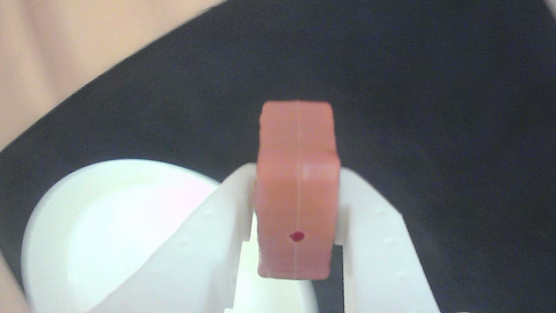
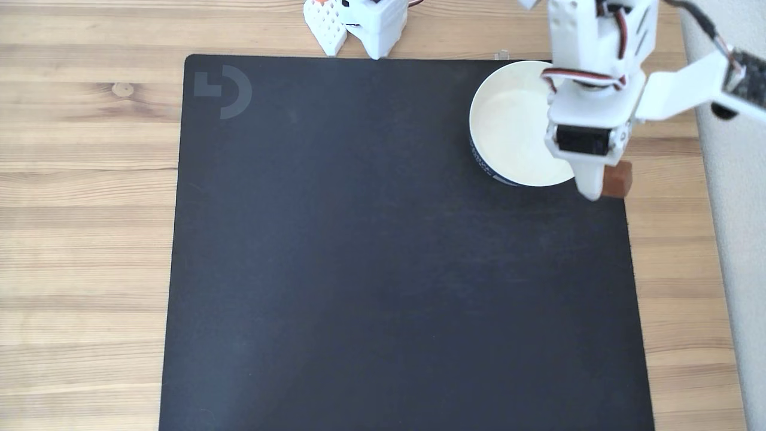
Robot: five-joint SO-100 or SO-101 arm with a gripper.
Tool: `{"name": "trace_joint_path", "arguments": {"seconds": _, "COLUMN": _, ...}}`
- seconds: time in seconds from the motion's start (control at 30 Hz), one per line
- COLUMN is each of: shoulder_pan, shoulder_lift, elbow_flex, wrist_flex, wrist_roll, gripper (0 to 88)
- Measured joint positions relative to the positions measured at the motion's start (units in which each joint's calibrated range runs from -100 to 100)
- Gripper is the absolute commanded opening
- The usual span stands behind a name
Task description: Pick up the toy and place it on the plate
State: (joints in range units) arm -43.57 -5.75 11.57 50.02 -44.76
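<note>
Pickup done: the gripper [image 1: 297, 204] clamps the toy [image 1: 297, 191] between its fingers beside the plate [image 2: 508, 129]; placement remains.

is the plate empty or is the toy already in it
Empty as far as visible. The plate shows a bare white inside, partly hidden by the arm; the toy is clamped in the gripper, beside the rim.

arm [image 2: 589, 90]: white printed plastic shell | servo: black face set into wrist block | cables: red, black and white wires looped over wrist joint | side bracket: white, bears a dark speckled board | gripper [image 1: 297, 208]: 2 white fingers [image 1: 382, 243], faces dotted with small bumps
</note>
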Motion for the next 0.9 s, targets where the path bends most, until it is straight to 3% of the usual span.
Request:
{"name": "trace_joint_path", "arguments": {"seconds": 0.23, "shoulder_pan": -5.49, "shoulder_lift": -10.07, "elbow_flex": 10.68, "wrist_flex": 0.51, "wrist_roll": -0.77, "gripper": 2.4}}
{"name": "trace_joint_path", "arguments": {"seconds": 0.6, "shoulder_pan": -5.83, "shoulder_lift": -27.23, "elbow_flex": 30.04, "wrist_flex": 6.50, "wrist_roll": -1.75, "gripper": 2.4}}
{"name": "trace_joint_path", "arguments": {"seconds": 0.9, "shoulder_pan": -6.16, "shoulder_lift": -28.81, "elbow_flex": 36.56, "wrist_flex": 6.50, "wrist_roll": -1.75, "gripper": 3.2}}
